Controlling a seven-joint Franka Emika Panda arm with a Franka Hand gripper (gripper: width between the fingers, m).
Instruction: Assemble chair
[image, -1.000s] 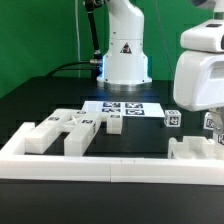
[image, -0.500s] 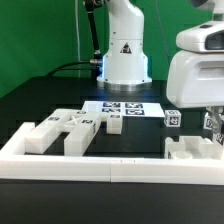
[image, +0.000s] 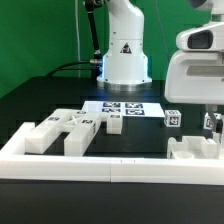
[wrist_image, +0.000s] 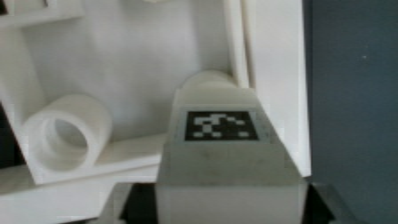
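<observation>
**Staying in place with one chair block gripped**

Has the pincer (wrist_image: 222, 208) in the same place as a second ago. Keeps it clenched on a tagged block (wrist_image: 221, 130), one of the chair's own parts. Holds that block at the exterior view's right, just over a notched white piece (image: 192, 148) beside the border rail (image: 60, 160). Cannot tell whether block and piece touch. Shows a round stub (wrist_image: 59, 132) close beside the block in the wrist view.

Leaves a cluster of loose pieces (image: 70, 128) on the surface (image: 40, 100) at the exterior view's left, near the rail. Leaves also a small tagged cube (image: 172, 118) just right of the marker board (image: 125, 107).

Reads as an early stage: nothing visibly joined yet, with nearly all the fitting left to do.
</observation>
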